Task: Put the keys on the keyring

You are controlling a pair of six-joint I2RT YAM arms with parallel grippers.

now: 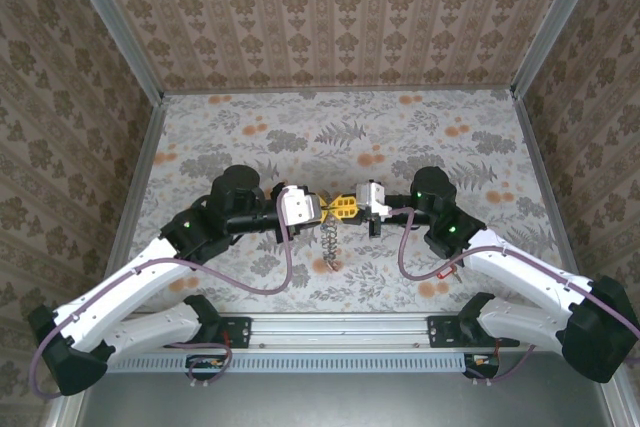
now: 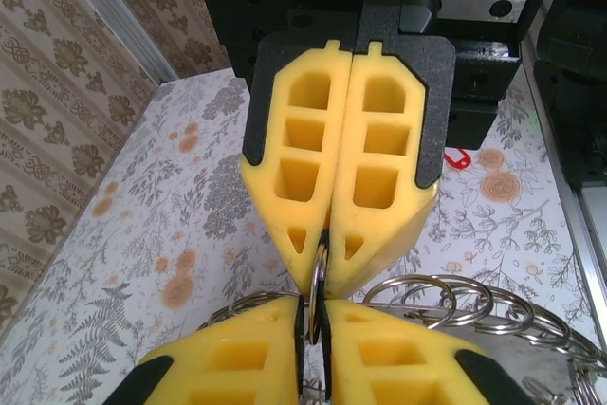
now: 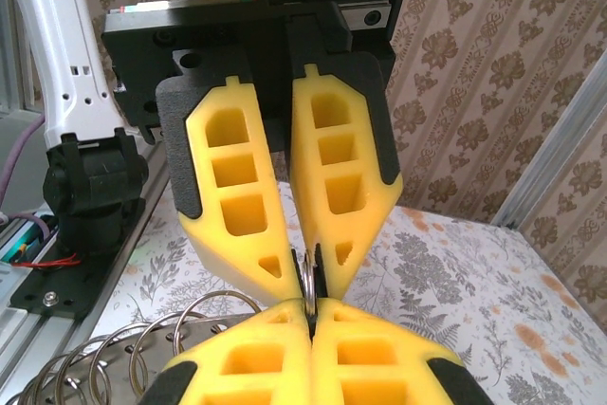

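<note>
The keyring hangs between my two grippers as a string of linked steel rings [image 1: 331, 242], seen up close in the left wrist view [image 2: 474, 305] and the right wrist view [image 3: 142, 348]. Its top ring [image 2: 317, 277] [image 3: 308, 282] stands edge-on where the two grippers meet tip to tip above mid-table. My right gripper [image 1: 346, 209] [image 3: 311, 315] [image 2: 321, 263] is shut on this ring. The pads of my left gripper [image 1: 328, 209] [image 2: 316, 320] [image 3: 305, 267] flank the same ring with a thin gap showing. One key with a red tag [image 2: 457, 156] lies on the table under the right arm.
The floral tablecloth [image 1: 340, 127] stretches away behind the grippers to the patterned walls. An aluminium rail [image 1: 340, 325] runs along the near edge between the arm bases. Purple cables [image 1: 285, 267] loop down from both wrists.
</note>
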